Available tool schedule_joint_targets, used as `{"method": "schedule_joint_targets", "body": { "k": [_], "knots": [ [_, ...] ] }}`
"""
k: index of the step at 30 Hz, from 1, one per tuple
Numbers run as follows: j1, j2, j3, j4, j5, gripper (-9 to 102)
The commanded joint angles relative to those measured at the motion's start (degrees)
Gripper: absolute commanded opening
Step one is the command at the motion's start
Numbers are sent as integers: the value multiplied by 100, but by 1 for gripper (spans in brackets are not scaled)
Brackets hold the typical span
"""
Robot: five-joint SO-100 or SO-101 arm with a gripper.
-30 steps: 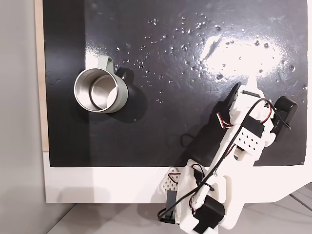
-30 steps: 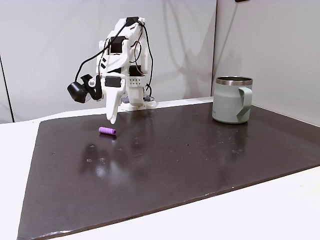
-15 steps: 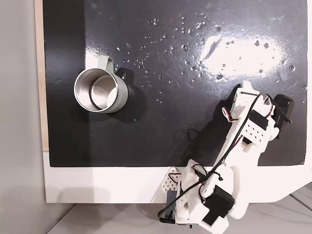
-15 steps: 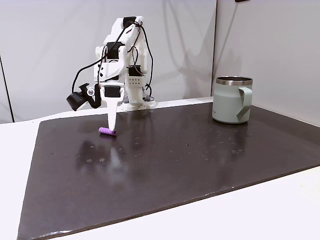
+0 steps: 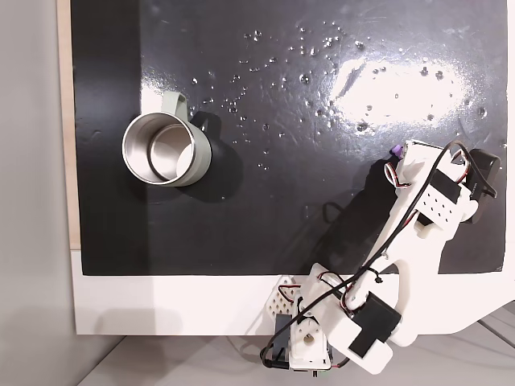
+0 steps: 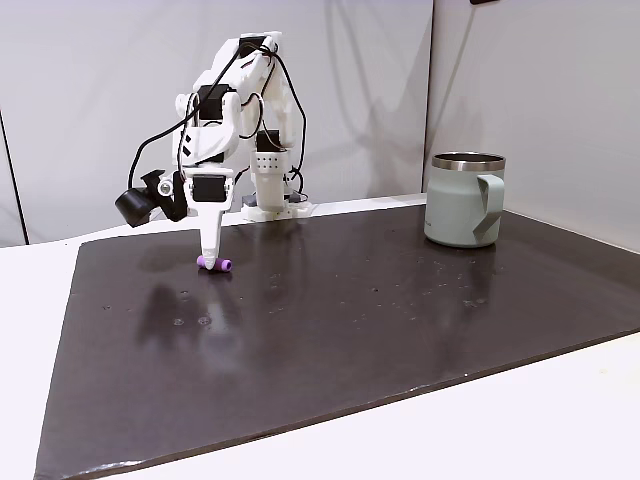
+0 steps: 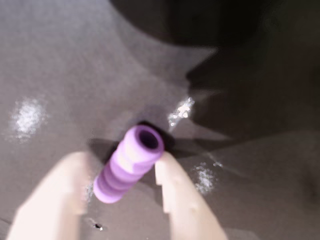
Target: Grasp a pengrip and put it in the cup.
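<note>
The claw (image 7: 122, 172) stands parted, its two pale fingers (image 7: 176, 196) straddling the pengrip (image 7: 127, 162), which lies flat on the dark mat (image 6: 350, 320) of the desk (image 6: 520, 420); in a fixed view the claw's tip (image 6: 210, 258) is down at the mat right over the purple tube (image 6: 216, 263). The tube sits a little askew between the fingers, one finger seemingly touching it, so closing slowly and squarely across its ribbed middle would likely keep the soft rubber from rolling or squirting out. The cup (image 6: 463, 198) stands upright, well apart across the mat, handle to one side, its steel mouth (image 5: 159, 148) open for the drop
</note>
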Motion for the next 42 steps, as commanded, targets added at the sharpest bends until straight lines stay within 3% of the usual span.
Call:
{"method": "schedule_joint_targets", "body": {
  "k": [1, 8, 19, 28, 42],
  "knots": [
    [176, -70, -149, 9, 114, 0],
    [105, 9, -255, 114, 246, 0],
    [-826, 782, -1626, 1916, 1529, 0],
    [-2399, 1529, -2584, 3472, 2856, 0],
    [-5748, 2892, -2619, 3709, 3340, 0]
  ]
}}
